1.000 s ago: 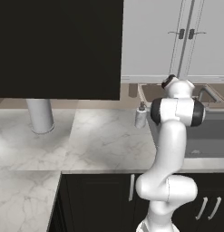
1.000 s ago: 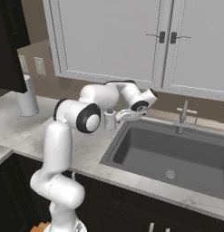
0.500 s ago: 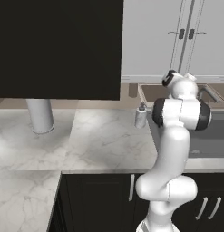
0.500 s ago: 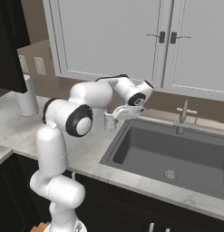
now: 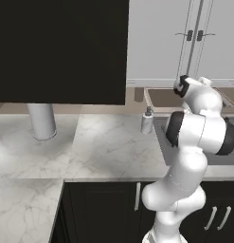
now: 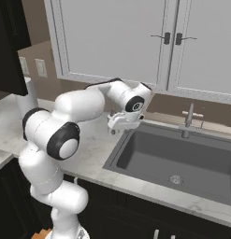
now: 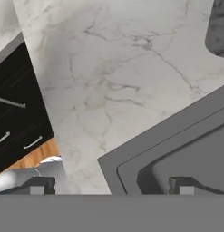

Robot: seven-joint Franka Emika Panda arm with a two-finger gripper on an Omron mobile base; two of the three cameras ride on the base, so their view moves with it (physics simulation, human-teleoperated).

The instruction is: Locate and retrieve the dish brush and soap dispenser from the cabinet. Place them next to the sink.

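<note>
Over the last second I have swung the wrist round above the left edge of the sink [image 6: 182, 158] — the claw [image 6: 120, 125] has turned from facing across the basin to pointing down at the marble. Its jaws stand wide and carry nothing; in the hand view each fingertip [image 7: 38, 185] sits well apart from the other, with bare marble table [image 7: 109, 81] and the sink's corner between them.

The soap dispenser [image 5: 147, 121] stands upright on the table just beside the sink's left rim, so I judge that half of the task settled. In the right base view it is hidden behind the claw.

The dish brush I cannot find in any view. The cabinet [image 5: 61, 50] shows a flat black front in the left base view; whether the brush lies inside cannot be told from here.

Meaning for the task — the empty, open claw is free for the second retrieval. My next move would be to lift clear of the dispenser and return to the cabinet.
</note>
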